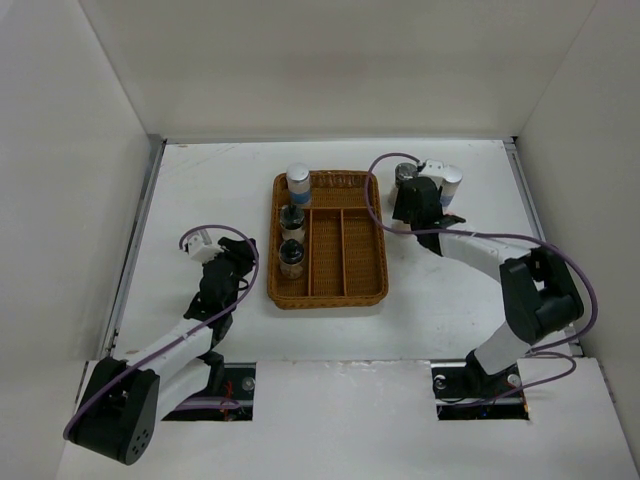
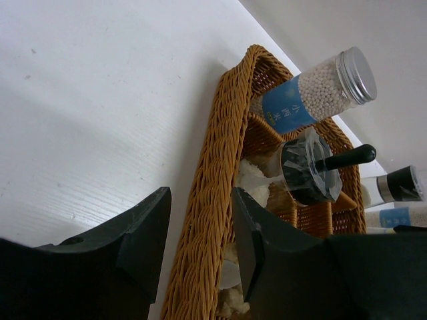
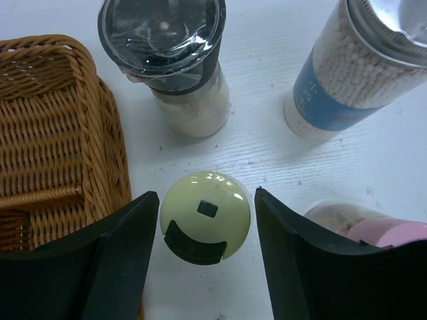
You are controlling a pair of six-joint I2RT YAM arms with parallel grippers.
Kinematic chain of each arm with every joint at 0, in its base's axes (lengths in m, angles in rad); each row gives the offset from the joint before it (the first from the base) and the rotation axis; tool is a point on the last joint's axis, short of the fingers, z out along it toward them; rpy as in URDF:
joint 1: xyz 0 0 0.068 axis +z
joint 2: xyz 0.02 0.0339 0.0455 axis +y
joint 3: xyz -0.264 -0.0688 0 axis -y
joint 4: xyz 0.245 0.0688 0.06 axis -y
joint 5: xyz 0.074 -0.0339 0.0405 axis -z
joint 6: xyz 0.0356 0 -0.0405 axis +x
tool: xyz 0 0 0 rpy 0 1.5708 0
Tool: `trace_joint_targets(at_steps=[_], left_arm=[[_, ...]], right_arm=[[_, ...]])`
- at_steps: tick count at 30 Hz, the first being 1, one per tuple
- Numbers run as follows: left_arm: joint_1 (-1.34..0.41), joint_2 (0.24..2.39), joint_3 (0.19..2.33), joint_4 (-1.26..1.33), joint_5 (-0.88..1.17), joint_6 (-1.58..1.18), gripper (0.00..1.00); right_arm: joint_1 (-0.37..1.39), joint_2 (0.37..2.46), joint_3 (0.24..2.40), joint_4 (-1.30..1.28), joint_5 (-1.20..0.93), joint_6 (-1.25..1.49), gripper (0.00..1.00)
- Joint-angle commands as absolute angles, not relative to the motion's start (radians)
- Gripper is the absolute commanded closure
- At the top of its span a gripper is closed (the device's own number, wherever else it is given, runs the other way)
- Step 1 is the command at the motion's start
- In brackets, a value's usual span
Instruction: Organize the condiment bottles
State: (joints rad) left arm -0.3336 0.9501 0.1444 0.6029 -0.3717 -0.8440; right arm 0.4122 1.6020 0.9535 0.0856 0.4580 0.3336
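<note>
Three condiment bottles stand along the left side of the wicker tray [image 1: 360, 262]: a white-and-blue jar with a silver cap [image 1: 299, 180] at the back and two dark-capped jars [image 1: 292, 217] [image 1: 292, 257] in front of it. My right gripper [image 1: 412, 192] is open, right of the tray. In the right wrist view its jaws [image 3: 203, 200] flank a cream-capped bottle [image 3: 205, 215] standing on the table. Round it stand a black-capped jar [image 3: 167, 53], a white-and-blue jar [image 3: 363, 67] and a pink-capped jar [image 3: 393, 233]. My left gripper [image 1: 240, 262] is open and empty at the tray's left side.
In the left wrist view the tray's left rim [image 2: 207, 220] lies between my open jaws [image 2: 199, 193], with the silver-capped jar [image 2: 313, 90] and a dark grinder [image 2: 307, 170] beyond. White walls enclose the table. The tray's corner [image 3: 53, 133] is left of the right gripper.
</note>
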Motion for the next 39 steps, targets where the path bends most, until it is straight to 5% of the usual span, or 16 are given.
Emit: trace_joint_targets(at_steps=[1, 4, 7, 13, 22, 39], left_arm=[[-0.323, 0.942, 0.137, 0.664, -0.357, -0.853, 0.60], [-0.326, 0.937, 0.137, 0.664, -0.359, -0.851, 0.60], [-0.323, 0.943, 0.137, 0.664, -0.359, -0.853, 0.60], [-0.326, 0.946, 0.140, 0.664, -0.364, -0.848, 0.60], [-0.314, 0.936, 0.137, 0.660, -0.361, -0.844, 0.59], [-0.306, 0.937, 0.135, 0.663, -0.357, -0.847, 0.59]], right_arm=[[0.409, 1.608, 1.005, 0.098, 0.460, 0.345, 0.42], [0.416, 1.560, 0.985, 0.127, 0.508, 0.345, 0.56], [0.459, 1.474, 0.968, 0.166, 0.549, 0.318, 0.58], [0.609, 1.405, 1.002, 0.190, 0.548, 0.282, 0.58], [0.788, 1.600, 1.178, 0.219, 0.456, 0.282, 0.58], [0.837, 1.818, 1.221, 0.222, 0.436, 0.337, 0.52]])
